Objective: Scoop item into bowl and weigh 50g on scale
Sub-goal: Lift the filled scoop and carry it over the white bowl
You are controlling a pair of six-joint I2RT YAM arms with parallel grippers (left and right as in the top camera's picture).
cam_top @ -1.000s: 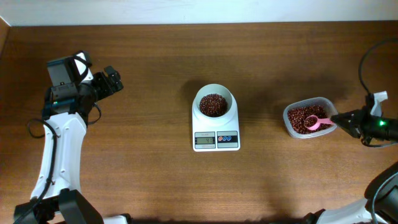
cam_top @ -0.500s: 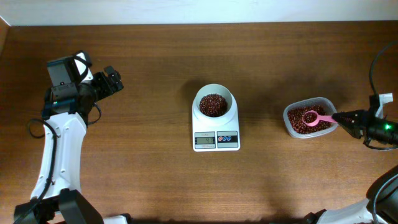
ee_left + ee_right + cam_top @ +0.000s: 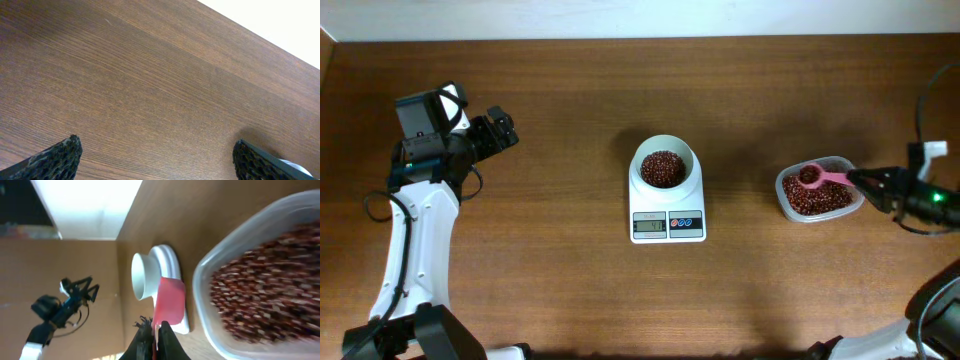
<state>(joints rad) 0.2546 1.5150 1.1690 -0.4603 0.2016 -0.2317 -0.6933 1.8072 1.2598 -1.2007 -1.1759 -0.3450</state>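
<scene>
Brown wood-grain worktop (image 3: pixel 560 270) fills the overhead view, with a strip of pale wall (image 3: pixel 640 18) along its far edge. At its middle sits the small white kitchen scale (image 3: pixel 667 238) with a grey display and coloured round buttons. The round white thick-rimmed bowl (image 3: pixel 692 172) stands on the scale's platform, holding a heap of small dark red-brown beans (image 3: pixel 663 168).

Well to the right lies a clear rectangular plastic tub (image 3: pixel 842 162), also filled with beans. The right pincer (image 3: pixel 862 180) comes in from the worktop's right edge, just beside the tub's right wall. It is closed on the handle of a small pink plastic scoop (image 3: pixel 823 178). The scoop's round head sits over the far left part of the tub with beans in it. Whether it touches the heap below cannot be told. In the right wrist view the scoop (image 3: pixel 170 300) juts out from the clamped fingertips, with the tub to its right and the bowl and scale beyond it.

The bowl and scale lie well apart from this pincer, to its left past the tub.

The left pincer (image 3: pixel 503 128) hangs over bare worktop at the far left, well apart from the scale. Its fingers are spread wide and grip nothing.
</scene>
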